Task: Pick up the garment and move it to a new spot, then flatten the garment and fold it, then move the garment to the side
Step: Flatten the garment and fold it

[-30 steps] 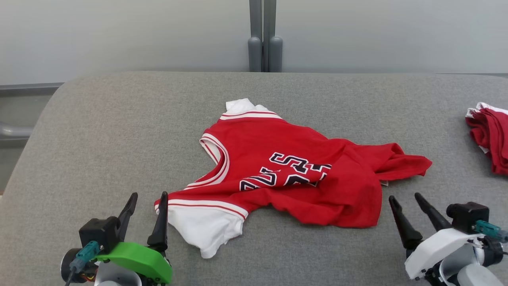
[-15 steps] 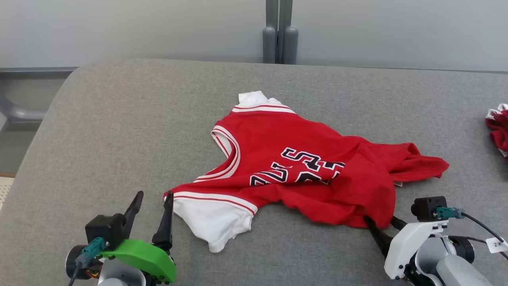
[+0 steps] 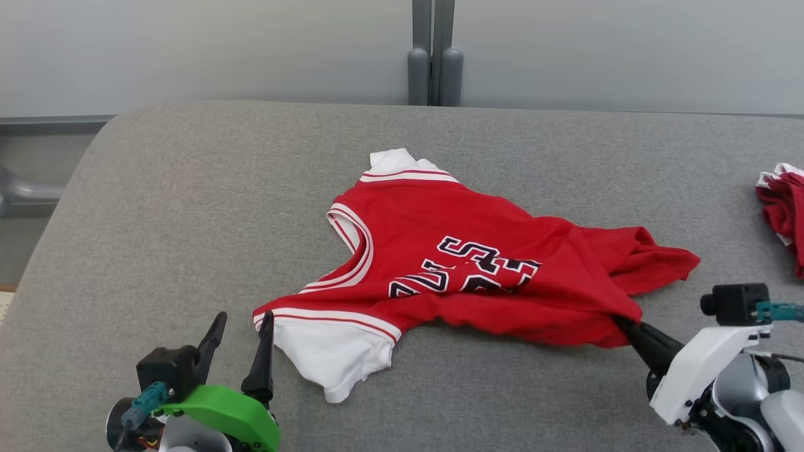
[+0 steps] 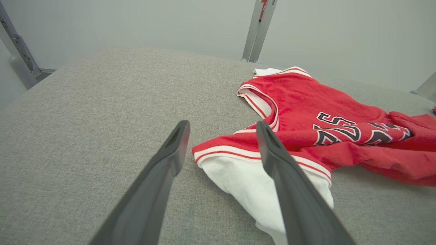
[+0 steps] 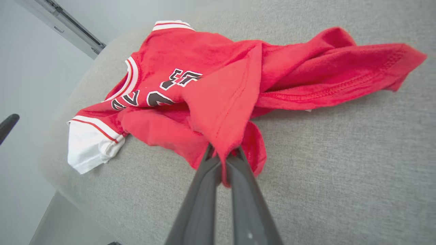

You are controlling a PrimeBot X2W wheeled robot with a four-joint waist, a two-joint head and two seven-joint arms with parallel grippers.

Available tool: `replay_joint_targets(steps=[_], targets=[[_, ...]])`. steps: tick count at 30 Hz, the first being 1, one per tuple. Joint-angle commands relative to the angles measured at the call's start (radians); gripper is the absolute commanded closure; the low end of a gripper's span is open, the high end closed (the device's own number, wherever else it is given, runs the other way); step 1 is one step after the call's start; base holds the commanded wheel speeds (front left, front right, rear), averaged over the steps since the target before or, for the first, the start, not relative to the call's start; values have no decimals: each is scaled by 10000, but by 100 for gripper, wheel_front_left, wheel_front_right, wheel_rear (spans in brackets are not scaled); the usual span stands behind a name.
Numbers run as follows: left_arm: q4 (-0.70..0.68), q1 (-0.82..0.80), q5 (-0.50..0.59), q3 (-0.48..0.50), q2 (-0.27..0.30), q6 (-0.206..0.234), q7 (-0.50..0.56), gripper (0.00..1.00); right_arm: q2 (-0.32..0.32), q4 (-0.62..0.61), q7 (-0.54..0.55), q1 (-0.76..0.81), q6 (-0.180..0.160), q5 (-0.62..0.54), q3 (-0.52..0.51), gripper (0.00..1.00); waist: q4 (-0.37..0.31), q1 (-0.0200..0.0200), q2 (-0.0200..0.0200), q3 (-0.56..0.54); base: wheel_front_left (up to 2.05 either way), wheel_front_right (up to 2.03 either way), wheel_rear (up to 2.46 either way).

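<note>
Gripping hand: right gripper [image 3: 630, 329], lower right of the head view, clenched on a pinch of red cloth at the near right corner of the garment [image 3: 465, 270]; in the right wrist view a fold of hem runs down between its two fingers [image 5: 201, 194], which meet with no gap
Free hand: left gripper [image 3: 244, 320], lower left of the head view, jaws spread wide and holding nothing; its inner fingertip stands just beside the white sleeve [image 3: 326, 358], and I cannot tell whether it touches
Garment: a red jersey with dark lettering, lying crumpled in the middle of the frame on the grey padded table [image 3: 188, 207], bunched and doubled over toward the right
Long axis: runs across the frame from the white sleeve at lower left to the rumpled red tail at centre right, so each end lies before one gripper
Which way it lies: from the clenched gripper the whole garment stretches up and to the left of the frame; a lift or pull would likely drag it by this one corner
Nearer arm for the other end: the left, judging by the sleeve showing between its fingers in the left wrist view
Step in hand: probably the first pick-up, with only one corner secured
Bystander: another red bundle [image 3: 782, 213] at the right edge, well apart
</note>
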Motion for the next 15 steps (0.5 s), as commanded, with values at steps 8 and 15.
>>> replay_joint_targets(steps=[8,15], targets=[[74,-409,85,-168,-210,-191,4,0,-384,-1210,1125,-1010,0,765,-751,100,353,0,0,494,0,0,0],[440,-821,96,-324,-583,-366,-120,0,-586,920,1284,-3038,0,980,-414,100,1103,0,0,1163,0,0,0]])
